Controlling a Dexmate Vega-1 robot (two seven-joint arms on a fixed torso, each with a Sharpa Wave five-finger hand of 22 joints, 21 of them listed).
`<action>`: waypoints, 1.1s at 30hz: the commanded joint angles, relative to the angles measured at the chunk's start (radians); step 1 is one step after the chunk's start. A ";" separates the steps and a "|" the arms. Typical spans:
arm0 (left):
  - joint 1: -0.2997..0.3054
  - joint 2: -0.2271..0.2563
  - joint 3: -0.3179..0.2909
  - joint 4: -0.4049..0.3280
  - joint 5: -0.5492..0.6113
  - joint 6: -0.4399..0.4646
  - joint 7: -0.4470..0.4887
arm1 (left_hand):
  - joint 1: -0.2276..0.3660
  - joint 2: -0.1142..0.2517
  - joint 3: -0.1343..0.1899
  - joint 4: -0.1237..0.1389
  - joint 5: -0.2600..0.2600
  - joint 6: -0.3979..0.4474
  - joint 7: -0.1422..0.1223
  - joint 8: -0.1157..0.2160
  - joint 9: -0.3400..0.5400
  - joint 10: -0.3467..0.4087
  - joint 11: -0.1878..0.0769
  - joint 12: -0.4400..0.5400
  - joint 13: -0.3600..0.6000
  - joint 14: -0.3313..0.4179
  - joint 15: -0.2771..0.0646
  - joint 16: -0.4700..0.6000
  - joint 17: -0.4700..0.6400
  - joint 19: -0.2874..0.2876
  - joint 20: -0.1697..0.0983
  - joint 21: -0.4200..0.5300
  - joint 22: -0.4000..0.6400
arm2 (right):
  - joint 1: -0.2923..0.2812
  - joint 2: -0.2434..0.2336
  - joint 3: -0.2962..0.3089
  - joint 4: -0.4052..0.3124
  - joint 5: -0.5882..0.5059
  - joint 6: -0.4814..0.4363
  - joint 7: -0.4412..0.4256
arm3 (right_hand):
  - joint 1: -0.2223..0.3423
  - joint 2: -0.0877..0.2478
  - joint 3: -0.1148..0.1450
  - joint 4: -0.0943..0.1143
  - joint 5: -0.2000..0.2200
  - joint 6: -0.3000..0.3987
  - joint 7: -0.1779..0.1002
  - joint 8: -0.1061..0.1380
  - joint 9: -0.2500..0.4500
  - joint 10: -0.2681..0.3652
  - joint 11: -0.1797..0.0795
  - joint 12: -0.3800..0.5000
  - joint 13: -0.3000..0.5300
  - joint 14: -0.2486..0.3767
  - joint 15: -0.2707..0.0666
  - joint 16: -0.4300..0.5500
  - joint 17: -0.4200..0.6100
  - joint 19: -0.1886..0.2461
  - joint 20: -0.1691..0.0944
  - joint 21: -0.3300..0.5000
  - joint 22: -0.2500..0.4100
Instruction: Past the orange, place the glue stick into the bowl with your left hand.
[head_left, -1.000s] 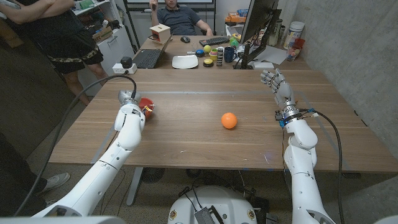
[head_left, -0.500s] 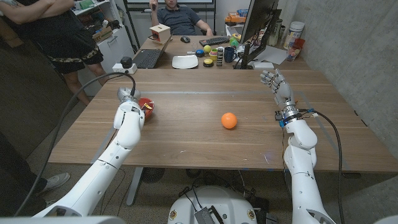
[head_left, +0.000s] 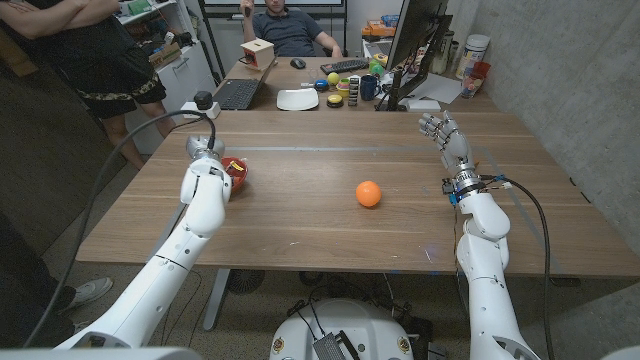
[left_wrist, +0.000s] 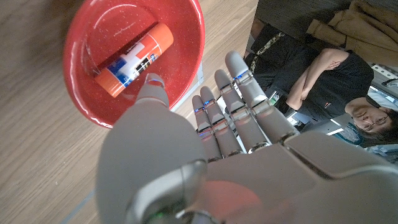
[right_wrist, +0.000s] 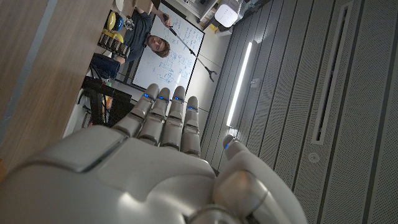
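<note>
Fingers of the left hand (left_wrist: 205, 149) are spread and hold nothing, just above the red bowl (left_wrist: 186, 37), where the glue stick (left_wrist: 134, 59) already lies; it looks light, stiff and smooth-sided, best pinched across its middle; the right hand (head_left: 443, 135) is open too

My wooden desk (head_left: 330, 225) carries a red bowl (head_left: 237, 172) at its left and an orange (head_left: 369, 193) near mid-desk.
</note>
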 joint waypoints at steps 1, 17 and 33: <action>0.003 -0.012 -0.015 -0.030 0.013 -0.007 -0.009 | -0.007 0.002 0.002 0.003 0.005 0.007 0.001 0.010 0.001 0.005 -0.003 0.003 0.001 0.007 -0.131 0.004 0.001 0.008 -0.026 -0.004 0.001 | -0.006 0.001 0.002 -0.012 0.003 0.002 0.001 | 0.000 -0.006 -0.003 0.001 0.007 0.004 0.001 0.001 0.006 0.008 -0.002 -0.002 0.003 0.006 -0.003 0.006 0.000 0.011 0.000 -0.006 0.002; 0.011 -0.031 -0.050 -0.086 0.000 -0.018 -0.010 | -0.015 0.003 -0.002 0.008 0.005 0.010 0.005 0.012 0.000 0.012 0.001 0.006 -0.001 0.010 -0.130 0.005 0.000 0.013 -0.026 -0.011 0.001 | -0.005 0.001 0.005 -0.007 0.013 0.005 0.005 | -0.001 -0.006 -0.006 0.002 0.007 0.005 0.002 0.001 0.006 0.009 -0.001 -0.001 0.003 0.006 -0.003 0.005 0.000 0.012 0.002 -0.010 0.002; 0.017 -0.049 -0.075 -0.132 0.009 -0.025 -0.016 | -0.025 -0.002 -0.008 0.012 0.006 0.009 0.001 0.011 -0.001 0.011 0.000 0.005 -0.002 0.011 -0.129 0.005 -0.001 0.016 -0.026 -0.017 0.001 | -0.008 0.001 0.007 -0.005 0.015 0.014 0.007 | -0.002 -0.006 -0.008 0.002 0.007 0.004 0.001 0.001 0.006 0.008 -0.003 -0.002 0.003 0.007 -0.003 0.005 0.000 0.012 0.001 -0.013 0.002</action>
